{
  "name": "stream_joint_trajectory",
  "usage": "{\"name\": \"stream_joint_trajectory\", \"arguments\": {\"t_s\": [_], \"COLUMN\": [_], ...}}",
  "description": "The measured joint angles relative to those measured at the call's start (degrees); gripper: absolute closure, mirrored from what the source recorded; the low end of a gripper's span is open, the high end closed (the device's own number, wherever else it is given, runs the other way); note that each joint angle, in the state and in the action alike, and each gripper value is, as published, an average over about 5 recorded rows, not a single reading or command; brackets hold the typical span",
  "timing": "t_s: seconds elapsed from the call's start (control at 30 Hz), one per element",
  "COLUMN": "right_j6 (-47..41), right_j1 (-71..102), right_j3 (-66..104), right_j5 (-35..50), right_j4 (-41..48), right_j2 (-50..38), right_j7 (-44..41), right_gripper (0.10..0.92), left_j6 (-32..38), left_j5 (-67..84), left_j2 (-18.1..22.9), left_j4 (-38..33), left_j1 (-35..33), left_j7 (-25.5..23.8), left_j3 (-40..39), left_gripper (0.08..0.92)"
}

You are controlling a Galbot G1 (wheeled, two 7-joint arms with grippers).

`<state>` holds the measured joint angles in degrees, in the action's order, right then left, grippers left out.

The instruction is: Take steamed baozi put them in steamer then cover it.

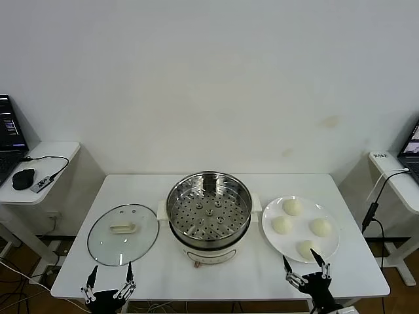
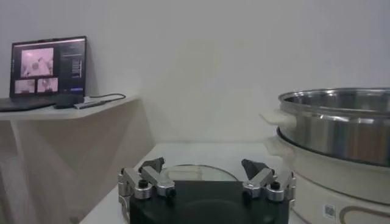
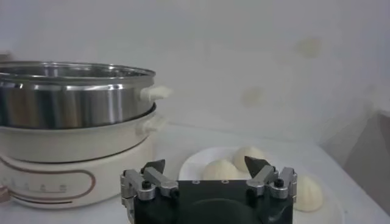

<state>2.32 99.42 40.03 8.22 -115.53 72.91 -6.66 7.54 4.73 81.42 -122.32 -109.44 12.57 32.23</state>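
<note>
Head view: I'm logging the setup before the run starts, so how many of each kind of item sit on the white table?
Steamed baozi on the plate: 4
Steamer: 1
Glass cover: 1
White plate: 1
Total: 7

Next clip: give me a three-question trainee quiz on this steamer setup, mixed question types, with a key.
1. How many cream-white round dough buns lie on the flat white plate?
2. True or false: the round clear glass lid already covers the shiny stainless-steel steamer pot.
3. Which tool hangs nearest the plate? A) left tool B) right tool

Key: 1) four; 2) false, the lid lies on the white table on the robot's left of the pot; 3) B.
</note>
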Motion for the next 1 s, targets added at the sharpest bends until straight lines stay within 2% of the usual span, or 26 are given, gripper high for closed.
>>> {"name": "stream_joint_trajectory", "arguments": {"t_s": [0.27,0.5,0.77,1.0], "right_j6": [-1.3,-3.9,-6.5,-6.7], "right_j1": [-5.0,-12.8,-24.5,-38.4], "right_j3": [2.5,3.2,-1.1,-12.2], "right_j5": [-7.0,-14.5,-21.5,-24.9], "right_j4": [2.6,6.9,14.1,21.1], "right_j2": [-3.5,-10.7,-23.3,-34.0], "right_j7": [-0.4,-3.7,-13.2,-23.5], "right_gripper": [0.203,0.203,0.203,0.203], "left_j6": [-4.5,-8.4,-11.8,-13.2], "left_j5": [-1.7,-5.1,-8.2,-8.8], "left_j2": [-0.9,-1.8,-2.2,-2.5], "left_j4": [-1.1,-2.3,-2.9,-4.0], "left_j1": [0.8,1.9,3.4,3.9], "left_j7": [-0.4,-2.1,-4.0,-4.9], "left_j3": [0.0,0.8,1.5,2.6], "left_gripper": [0.177,0.177,0.177,0.177]}}
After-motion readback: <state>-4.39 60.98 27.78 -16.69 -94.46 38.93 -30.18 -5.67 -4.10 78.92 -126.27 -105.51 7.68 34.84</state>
